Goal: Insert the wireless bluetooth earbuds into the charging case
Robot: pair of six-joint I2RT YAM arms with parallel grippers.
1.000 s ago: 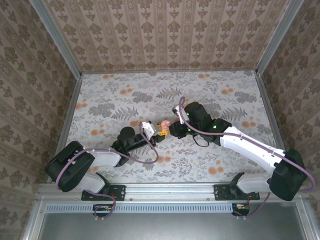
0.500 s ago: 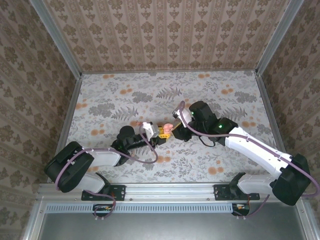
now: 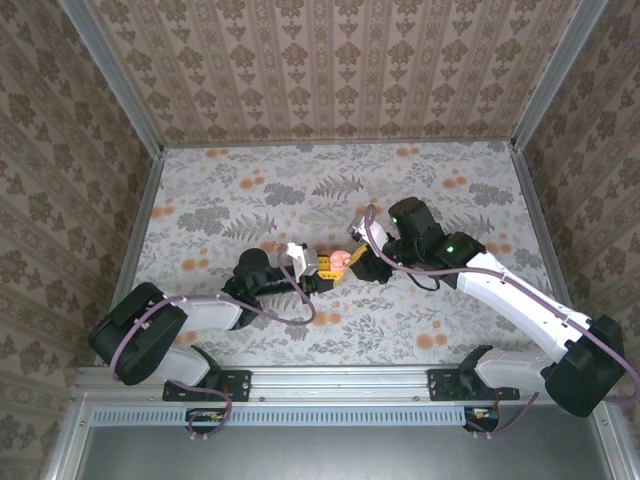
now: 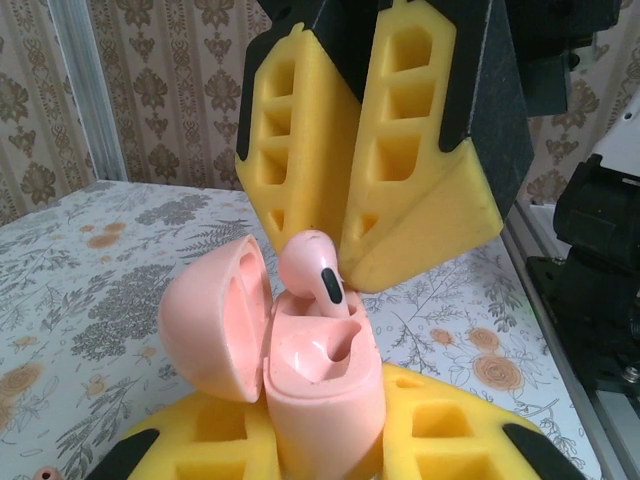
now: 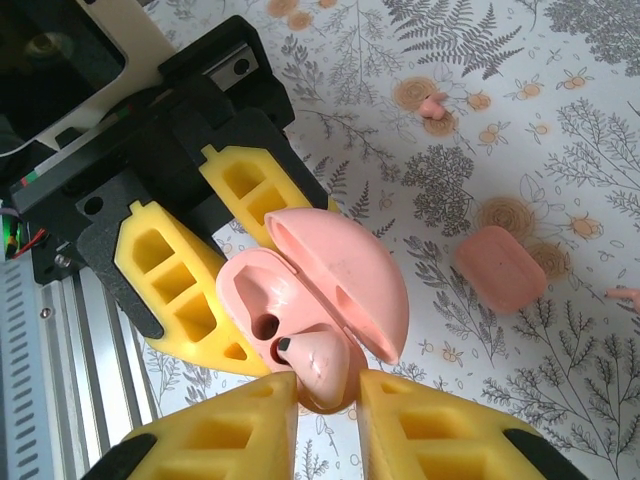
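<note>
The coral-pink charging case point(image 4: 320, 390) stands upright with its lid point(image 4: 215, 315) swung open, and my left gripper point(image 4: 325, 440) is shut on its body. One of the earbuds point(image 4: 315, 272) has its stem partly down in a socket of the case. My right gripper point(image 5: 328, 400) is partly open at that earbud's head point(image 5: 325, 365), coming in from above the case point(image 5: 270, 295). From the top view both grippers meet at mid-table, left point(image 3: 318, 268) and right point(image 3: 354, 260), with the case point(image 3: 338, 260) between them. The other socket is empty. A second earbud point(image 5: 433, 105) lies on the table.
A small pink rounded block point(image 5: 500, 268) lies on the flowered tabletop point(image 3: 430, 190) near the right gripper, and a tiny pink piece point(image 5: 625, 295) sits at the frame's edge. Patterned walls and metal rails point(image 3: 150, 210) bound the table.
Both grippers have drifted slightly right and nearer, staying together. The right arm has swung its elbow rightward while the earbud stays at the case's opening.
</note>
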